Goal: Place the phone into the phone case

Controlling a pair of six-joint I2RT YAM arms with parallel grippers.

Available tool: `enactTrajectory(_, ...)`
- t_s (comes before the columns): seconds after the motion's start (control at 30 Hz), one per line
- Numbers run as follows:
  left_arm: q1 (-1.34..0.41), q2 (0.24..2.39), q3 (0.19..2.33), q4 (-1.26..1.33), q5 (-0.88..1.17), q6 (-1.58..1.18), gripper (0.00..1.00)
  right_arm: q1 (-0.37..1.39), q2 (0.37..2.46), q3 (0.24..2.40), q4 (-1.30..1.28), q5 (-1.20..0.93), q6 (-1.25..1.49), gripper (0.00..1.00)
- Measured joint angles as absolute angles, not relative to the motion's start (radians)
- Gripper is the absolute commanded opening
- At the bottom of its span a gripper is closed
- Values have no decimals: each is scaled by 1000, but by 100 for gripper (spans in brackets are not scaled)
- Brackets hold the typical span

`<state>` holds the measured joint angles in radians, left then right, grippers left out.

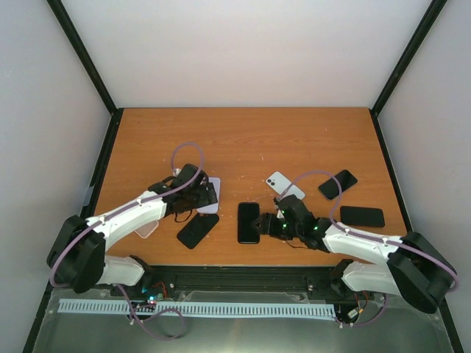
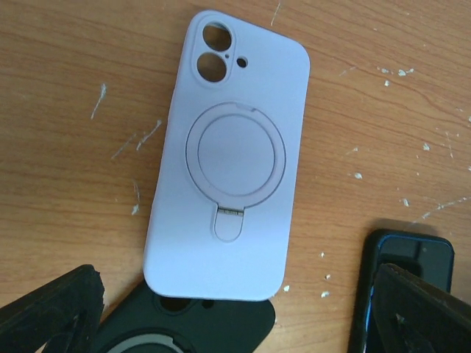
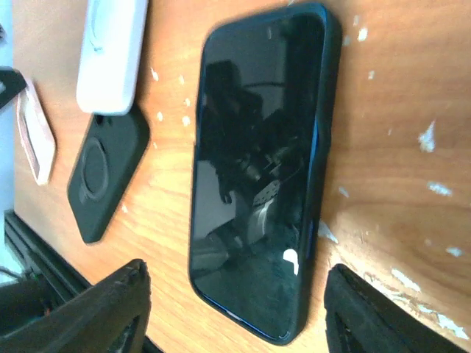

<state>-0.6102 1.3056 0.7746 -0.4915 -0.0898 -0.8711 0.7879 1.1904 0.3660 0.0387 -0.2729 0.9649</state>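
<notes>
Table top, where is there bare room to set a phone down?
The far half of the table is bare, from its back edge to the lilac case. The near strip is crowded: cases left, a black phone in the middle, more phones right.

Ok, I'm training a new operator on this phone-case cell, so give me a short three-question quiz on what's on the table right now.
1. True or false: the lavender case lies with its ring stand facing up.
2. The phone under the right end effector lies: A) screen up, B) screen down, C) on its edge.
3. What colour is the neighbouring case touching the lavender case at the end opposite its camera holes?
Key: 1 true; 2 A; 3 black.
</notes>
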Motion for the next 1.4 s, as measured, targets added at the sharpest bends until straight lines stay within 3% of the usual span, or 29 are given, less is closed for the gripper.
enactTrajectory(0.17,-599,1397,831,-496,-106,-838,99,783,1131,475,-135,-170,869,85)
enactTrajectory(0.27,-595,1480,872,-499,-110,-815,100,765,1131,551,-233,-115,807,100)
enactTrajectory(0.3,-595,1504,883,-500,-110,-809,99,757,1132,574,-259,-101,783,100)
enactTrajectory(0.67,-595,1729,1002,-516,-137,-755,97,698,1137,620,-344,-70,687,100)
enactTrajectory(0.97,-595,1786,1042,-530,-188,-735,77,696,1119,562,-327,-102,689,100)
enactTrajectory(1.2,-584,1671,995,-514,-78,-730,67,696,1065,506,-156,-233,706,92)
enactTrajectory(1.4,-500,1454,846,-328,226,-762,66,700,1052,426,120,-401,810,81)
